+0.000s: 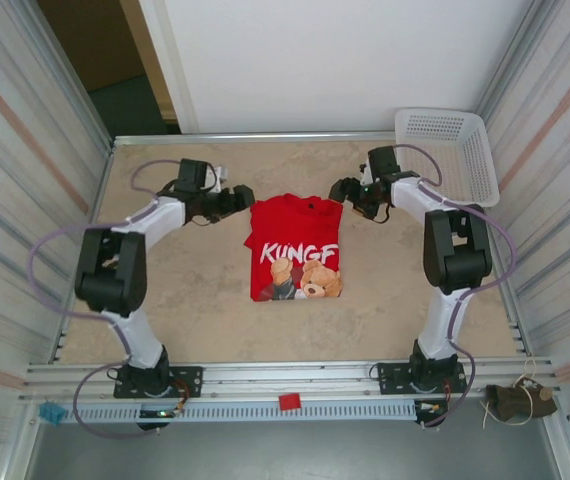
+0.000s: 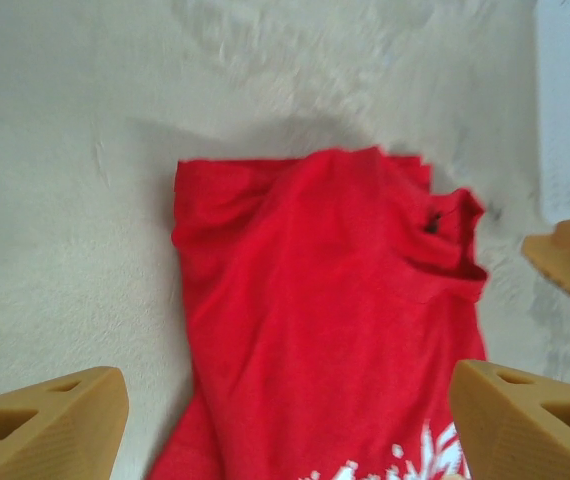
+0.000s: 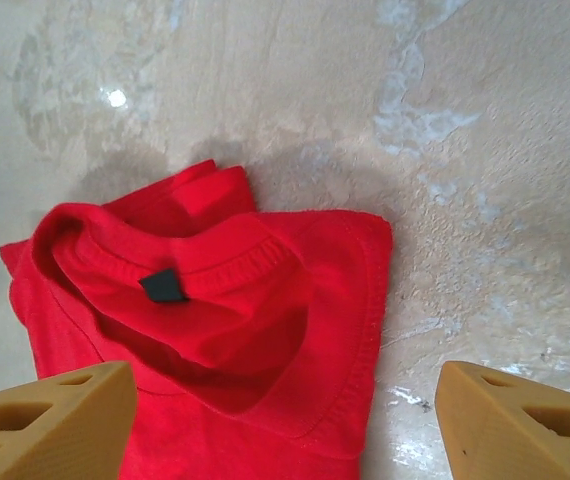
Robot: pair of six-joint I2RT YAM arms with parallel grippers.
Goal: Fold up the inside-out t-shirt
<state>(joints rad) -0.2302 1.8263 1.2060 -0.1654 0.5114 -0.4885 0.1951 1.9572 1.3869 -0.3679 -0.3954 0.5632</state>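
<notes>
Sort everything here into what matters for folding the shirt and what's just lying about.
For the job: red t-shirt; left gripper, open; right gripper, open.

Lying about: white basket, far right corner; small red piece on the front rail; blue piece near its left end; brown bundle near its right end.

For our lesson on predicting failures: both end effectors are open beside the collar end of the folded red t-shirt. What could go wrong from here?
1. The collar end of the t-shirt lies bunched, with uneven layers. A further fold would likely press those creases in.
2. The left end effector and right end effector hang open close to that edge. A low move might snag the loose cloth and pull the fold apart.
</notes>
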